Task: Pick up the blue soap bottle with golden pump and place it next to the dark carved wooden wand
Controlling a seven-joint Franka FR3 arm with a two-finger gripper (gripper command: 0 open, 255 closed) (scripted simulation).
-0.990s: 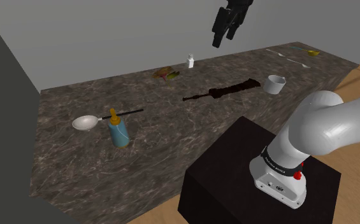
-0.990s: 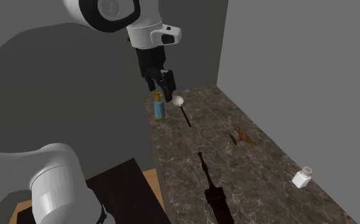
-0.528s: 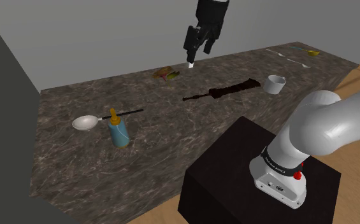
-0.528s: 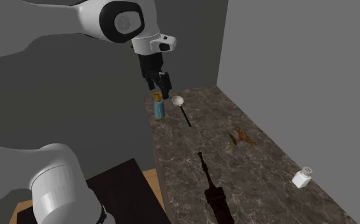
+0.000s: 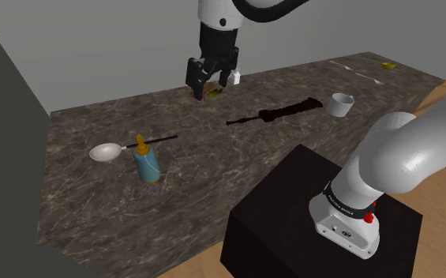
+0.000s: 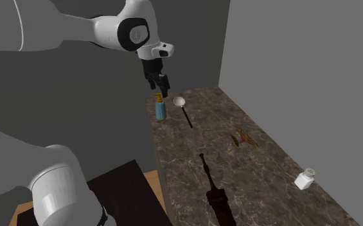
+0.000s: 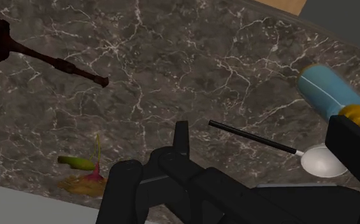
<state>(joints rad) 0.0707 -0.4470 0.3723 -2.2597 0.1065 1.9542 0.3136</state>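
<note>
One blue soap bottle point(image 5: 147, 165) stands on the counter point(image 5: 197, 185), just beside a white spoon point(image 5: 106, 152).
Black gripper point(image 5: 212, 83) hangs above the counter, fingers spread on nothing, well apart from bottle and dark wand point(image 5: 280, 113).

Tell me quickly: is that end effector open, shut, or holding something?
End effector: open, holding nothing; the blue soap bottle stands apart from it.
</note>
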